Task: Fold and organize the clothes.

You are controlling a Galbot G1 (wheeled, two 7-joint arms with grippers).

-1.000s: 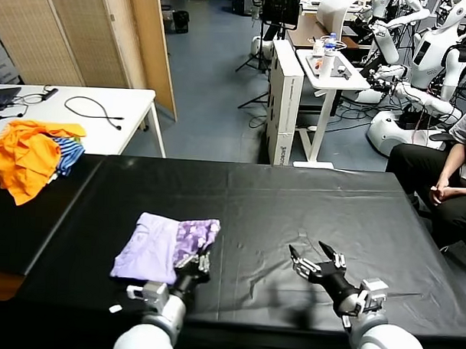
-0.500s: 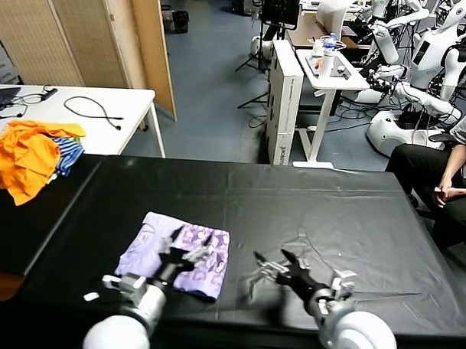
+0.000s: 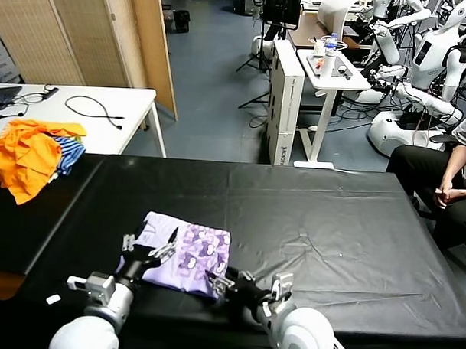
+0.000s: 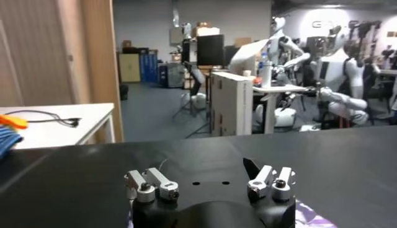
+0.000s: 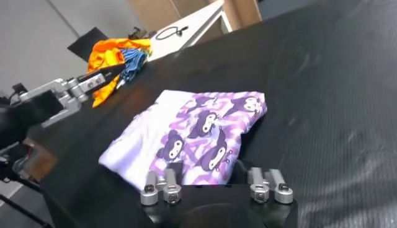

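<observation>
The clothes, one pale lavender T-shirt (image 3: 186, 251), lie folded on the black table (image 3: 331, 216), the purple print facing up on the right half. My left gripper (image 3: 150, 244) hovers open over the shirt's near left part, nothing between its fingers (image 4: 211, 176). My right gripper (image 3: 228, 280) sits low at the shirt's near right corner. In the right wrist view the printed edge of the shirt (image 5: 205, 133) lies between that gripper's (image 5: 214, 183) parted fingers; I cannot see them pinching it. The left gripper (image 5: 80, 87) shows beyond the shirt there.
A bright orange garment (image 3: 27, 156) and a blue-striped cloth (image 3: 67, 153) lie at the table's far left corner. A white table (image 3: 105, 109) with cables stands behind. A seated person (image 3: 447, 182) is off the right edge, with parked robots behind.
The left gripper let go of the shirt and opened; the fold now lies flat with the print up. The right gripper travelled left to the shirt's near right corner, and its jaws narrowed.
</observation>
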